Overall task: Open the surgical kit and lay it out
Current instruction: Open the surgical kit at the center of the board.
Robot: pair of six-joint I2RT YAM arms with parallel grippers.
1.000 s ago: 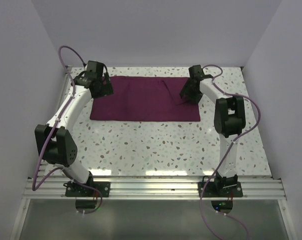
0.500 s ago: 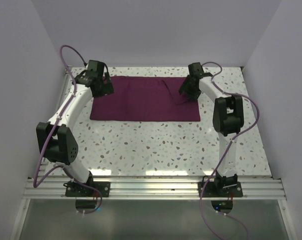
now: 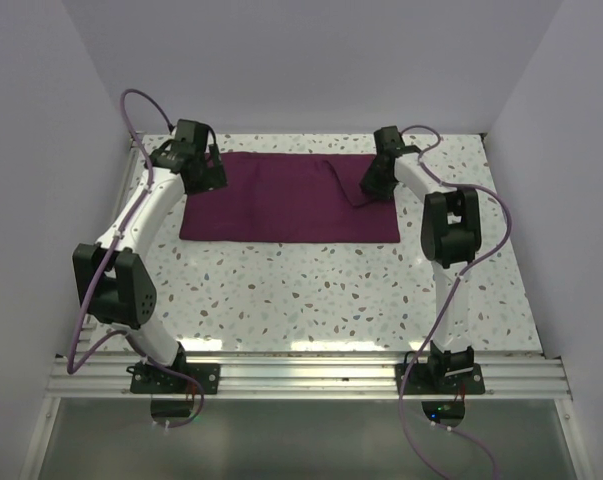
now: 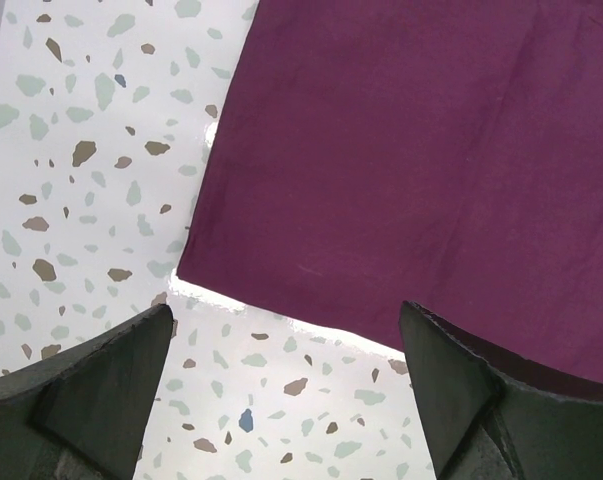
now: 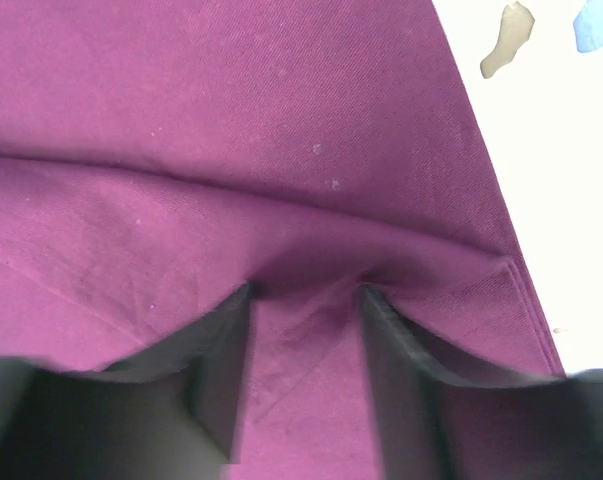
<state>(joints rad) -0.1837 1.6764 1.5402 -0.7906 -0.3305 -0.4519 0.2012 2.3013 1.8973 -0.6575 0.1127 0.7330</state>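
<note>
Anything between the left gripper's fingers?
Left wrist view: bare table and the cloth corner sit under the open left gripper; nothing between its fingers.

top: high, behind arms | wrists: close, facing down (all share cloth (image 3: 281, 197))

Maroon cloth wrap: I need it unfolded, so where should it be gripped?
Pinch the raised fold near the maroon cloth wrap's right end, coming from above; the right gripper already presses there. Elsewhere it lies flat on the table, giving nothing to grip.
</note>
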